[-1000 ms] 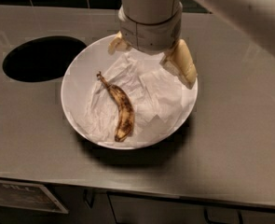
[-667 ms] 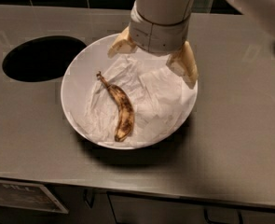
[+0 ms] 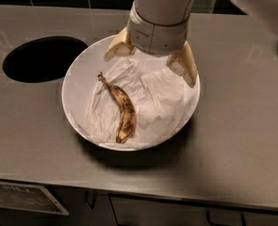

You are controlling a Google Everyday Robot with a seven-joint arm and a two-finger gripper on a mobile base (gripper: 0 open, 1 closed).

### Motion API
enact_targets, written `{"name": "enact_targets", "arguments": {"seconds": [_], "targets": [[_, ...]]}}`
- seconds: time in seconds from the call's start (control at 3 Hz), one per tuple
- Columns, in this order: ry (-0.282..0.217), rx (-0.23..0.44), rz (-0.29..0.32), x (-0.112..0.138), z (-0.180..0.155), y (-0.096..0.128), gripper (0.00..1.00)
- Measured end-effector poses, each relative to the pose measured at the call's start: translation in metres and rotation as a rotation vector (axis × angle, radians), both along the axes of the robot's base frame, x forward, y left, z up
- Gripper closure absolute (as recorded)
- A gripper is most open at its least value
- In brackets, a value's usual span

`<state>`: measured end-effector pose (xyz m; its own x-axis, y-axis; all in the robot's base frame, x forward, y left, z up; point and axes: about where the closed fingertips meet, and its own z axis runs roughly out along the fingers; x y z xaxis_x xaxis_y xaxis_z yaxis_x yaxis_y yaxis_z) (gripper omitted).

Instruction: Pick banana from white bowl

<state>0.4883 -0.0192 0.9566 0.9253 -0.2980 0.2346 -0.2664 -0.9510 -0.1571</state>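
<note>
Hanging over the far part of the bowl [image 3: 71, 81], the gripper [image 3: 150, 66] has its two pale yellow, blocky fingers [image 3: 184, 64] spread wide apart, with nothing between them. Above the fingers sits a smooth, off-white round wrist with a seam and small dots around it.

The bowl is round, shallow, smooth and white. It holds crumpled white paper [image 3: 164, 100], creased all over, which covers most of the bottom and reaches up under the gripper. I cannot tell whether that paper is one sheet or more.

The banana [image 3: 123, 111] lies on the paper inside the bowl, on the camera's side of the gripper and toward the picture's left of it, apart from both fingers. It is small and curved, yellow with heavy brown-black blotches. Its thin dark stem points up toward the finger on the picture's left, and its blunt end lies nearest the bowl's near rim.

The bowl stands on a dull grey counter [image 3: 244, 131] of matte metal. Out to the picture's left of the gripper, beyond the bowl's rim, a dark oval hole [image 3: 42, 59] is cut in the counter.

Counted: one banana, one bowl, one hole, two fingers.
</note>
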Motion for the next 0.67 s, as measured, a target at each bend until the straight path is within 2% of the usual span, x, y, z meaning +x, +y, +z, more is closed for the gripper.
{"name": "enact_targets", "arguments": {"seconds": [0.33,0.67], "targets": [[-0.025,-0.021,0.035,0.001,0.003,0.008,0.00],[-0.026,-0.007,0.148,0.002,0.002,0.024,0.00]]}}
